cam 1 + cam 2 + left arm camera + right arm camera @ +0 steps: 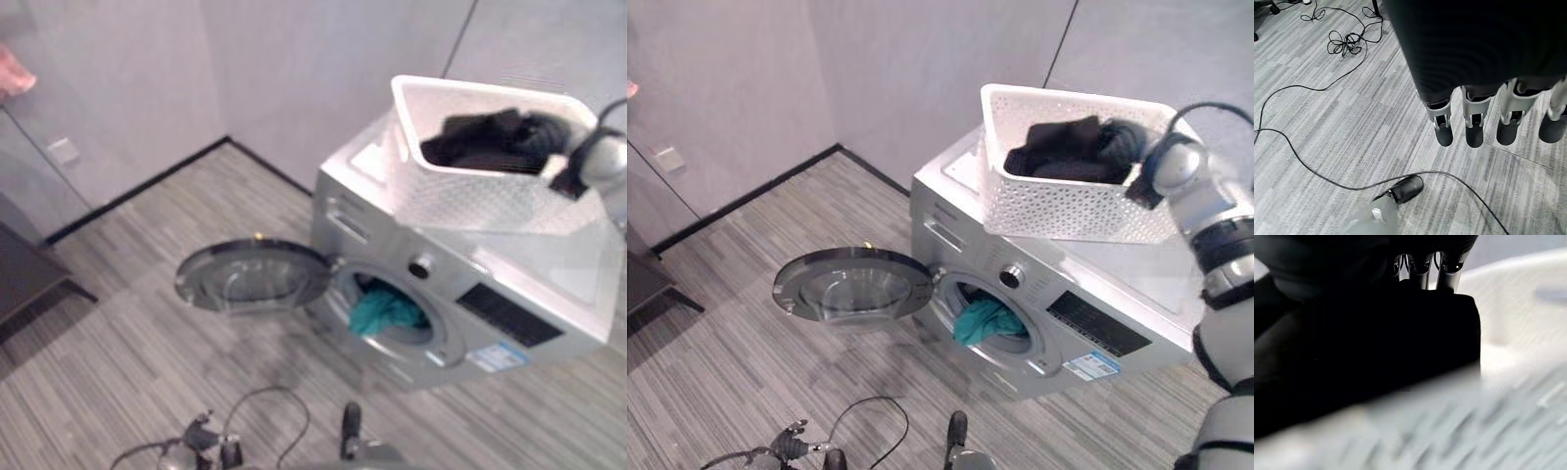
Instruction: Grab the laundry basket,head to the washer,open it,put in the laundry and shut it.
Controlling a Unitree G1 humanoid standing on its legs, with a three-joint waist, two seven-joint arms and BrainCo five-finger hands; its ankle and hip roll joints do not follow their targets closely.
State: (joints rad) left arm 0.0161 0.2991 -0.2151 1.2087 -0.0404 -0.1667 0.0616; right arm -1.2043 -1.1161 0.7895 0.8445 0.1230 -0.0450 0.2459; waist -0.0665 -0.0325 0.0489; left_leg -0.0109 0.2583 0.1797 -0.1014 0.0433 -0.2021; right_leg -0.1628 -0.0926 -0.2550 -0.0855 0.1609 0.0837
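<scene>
On the grey striped floor [745,352], the silver front-loading washer [1038,294] carried the white perforated laundry basket [1058,206] of dark clothes [1068,147], right hand [1151,176] reaching in, grip indiscernible, left hand [1488,122] hanging relaxed; round door [847,284] stood open, teal garment [985,321] loaded, more transferring and shutting remained.

Perforated white plastic basket [1068,201]; glossy metallic washer [1117,294].

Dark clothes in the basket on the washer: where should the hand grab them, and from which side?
Grip the raised bunched fold at the top of the dark clothes, coming down through the open top of the white basket. Its perforated walls block any side approach, and the heap lies loose below the rim. The right hand is inside the basket; its fingers are hidden.
</scene>
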